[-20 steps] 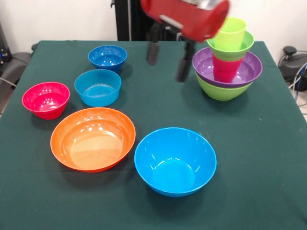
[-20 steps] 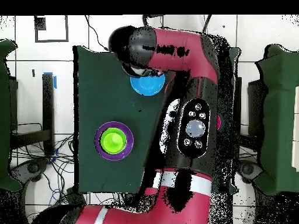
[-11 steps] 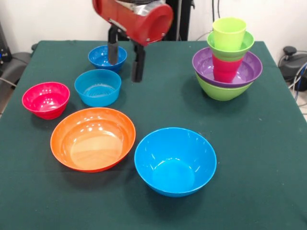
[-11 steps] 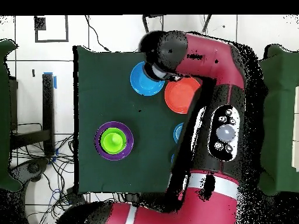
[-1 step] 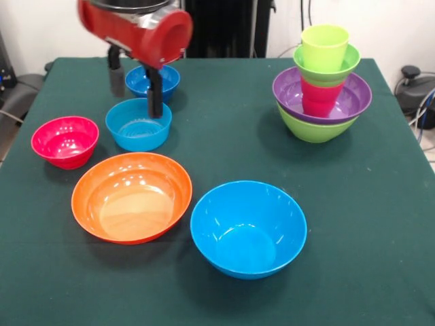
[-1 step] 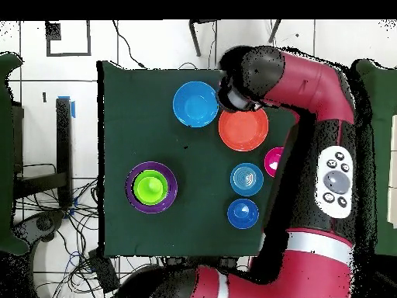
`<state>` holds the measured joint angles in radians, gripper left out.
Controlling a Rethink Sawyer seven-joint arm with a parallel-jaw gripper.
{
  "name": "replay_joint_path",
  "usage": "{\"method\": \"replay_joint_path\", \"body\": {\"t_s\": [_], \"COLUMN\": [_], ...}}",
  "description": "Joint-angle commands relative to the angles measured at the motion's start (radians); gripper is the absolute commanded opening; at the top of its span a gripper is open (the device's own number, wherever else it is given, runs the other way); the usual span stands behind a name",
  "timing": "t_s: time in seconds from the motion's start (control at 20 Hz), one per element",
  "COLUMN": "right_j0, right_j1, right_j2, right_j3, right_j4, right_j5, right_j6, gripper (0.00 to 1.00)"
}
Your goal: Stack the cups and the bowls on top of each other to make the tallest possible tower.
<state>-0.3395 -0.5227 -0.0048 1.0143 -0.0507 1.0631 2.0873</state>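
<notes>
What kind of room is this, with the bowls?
Probably a robot lab: a red robot arm works over a green-covered table, and cables trail across the tiled floor.

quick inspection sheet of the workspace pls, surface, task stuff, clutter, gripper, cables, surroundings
surface: green cloth table, flat, no spills seen.
tower: large green bowl, purple bowl, red cup, small green bowl, green cup on top; upright.
loose bowls: orange, large light blue, pink-red, small light blue, dark blue; all upright, none touching.
clutter: nothing seen.
gripper: open, empty, above the edge of the orange bowl.
cables: wires beyond the table's edge, off the surface.
surroundings: white wall; tiled floor.
</notes>
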Motion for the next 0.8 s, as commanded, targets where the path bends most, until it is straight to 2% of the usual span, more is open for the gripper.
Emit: {"method": "replay_joint_path", "body": {"t_s": [0.05, 0.35, 0.8], "right_j0": [-0.047, -0.096, -0.131], "right_j1": [0.034, 0.066, 0.094], "right_j2": [0.162, 0.206, 0.249], "right_j3": [0.12, 0.13, 0.187], "right_j4": [-0.124, -0.142, -0.162], "right_j5": [-0.078, -0.131, -0.176], "right_j6": [-0.436, -0.523, -0.553], "gripper": [1.0, 1.0, 1.0]}}
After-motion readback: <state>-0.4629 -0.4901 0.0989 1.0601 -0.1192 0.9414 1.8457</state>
